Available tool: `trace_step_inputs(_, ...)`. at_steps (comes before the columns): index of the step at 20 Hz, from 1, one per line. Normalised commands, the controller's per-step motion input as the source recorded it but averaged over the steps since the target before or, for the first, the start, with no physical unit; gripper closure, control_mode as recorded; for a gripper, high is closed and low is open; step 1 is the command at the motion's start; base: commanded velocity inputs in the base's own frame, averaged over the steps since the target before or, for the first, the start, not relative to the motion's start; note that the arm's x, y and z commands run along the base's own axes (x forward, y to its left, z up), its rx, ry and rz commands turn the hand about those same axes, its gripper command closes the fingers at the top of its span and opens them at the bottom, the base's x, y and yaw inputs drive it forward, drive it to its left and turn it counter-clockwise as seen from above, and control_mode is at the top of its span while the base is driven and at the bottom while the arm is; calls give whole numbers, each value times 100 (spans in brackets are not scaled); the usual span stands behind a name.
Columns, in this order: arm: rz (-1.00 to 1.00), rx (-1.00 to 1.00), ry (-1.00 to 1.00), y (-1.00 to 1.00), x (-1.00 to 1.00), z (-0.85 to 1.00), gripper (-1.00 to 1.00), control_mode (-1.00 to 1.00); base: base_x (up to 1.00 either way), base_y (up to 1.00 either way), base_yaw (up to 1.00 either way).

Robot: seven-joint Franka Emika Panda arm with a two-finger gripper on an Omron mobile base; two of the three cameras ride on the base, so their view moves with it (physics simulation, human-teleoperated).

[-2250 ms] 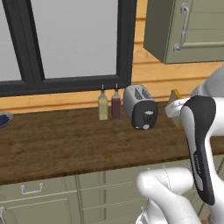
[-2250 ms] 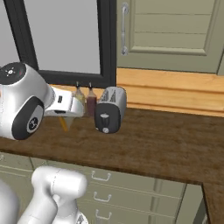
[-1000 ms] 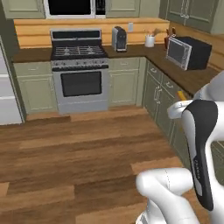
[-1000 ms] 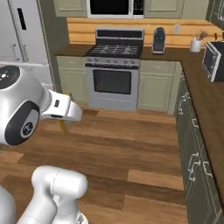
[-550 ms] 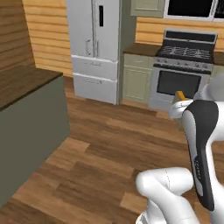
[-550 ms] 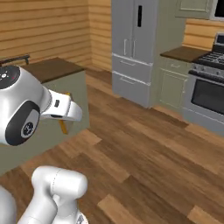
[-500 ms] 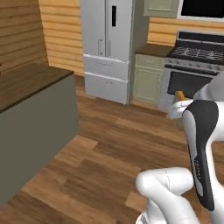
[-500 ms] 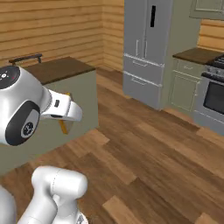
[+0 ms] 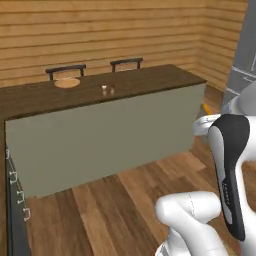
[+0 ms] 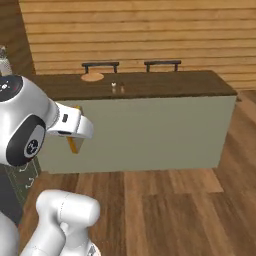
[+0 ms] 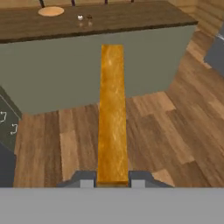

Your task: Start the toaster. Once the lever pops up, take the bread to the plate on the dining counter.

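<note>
My gripper [image 11: 112, 181] is shut on the bread [image 11: 112, 109], which I see edge-on in the hand view as a long golden-orange strip running up from the fingertips. In the right base view the bread [image 10: 74, 145] hangs below the hand, off the floor and short of the dining counter [image 10: 165, 83]. The plate [image 9: 67, 83], a flat orange-tan disc, lies on the far left part of the dark counter top [image 9: 145, 80]; it also appears as the plate [image 11: 50, 11] at the hand view's top left. The toaster is out of view.
Two small shakers [image 9: 108, 89] stand mid-counter, right of the plate. Two dark chairs [image 9: 65, 70] sit behind the counter against the wood-plank wall. A cabinet with handles [image 9: 14, 195] is at the left, a grey fridge [image 9: 245, 65] at the right. Open wood floor [image 10: 170, 210] lies before the counter.
The whole scene has swung with the base: from the toaster counter, past the stove and fridge, to the dining counter. The bread stays in the shut gripper.
</note>
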Motion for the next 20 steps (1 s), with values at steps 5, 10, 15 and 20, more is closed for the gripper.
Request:
trace_step_inputs(5,0,0,0,0,0,0,100,100,28,30,74)
trace_step_inputs(10,0,0,0,0,0,0,100,100,98,50,34)
trace_step_inputs(15,0,0,0,0,0,0,100,100,100,-1,1)
trace_step_inputs(20,0,0,0,0,0,0,100,100,100,-11,-15)
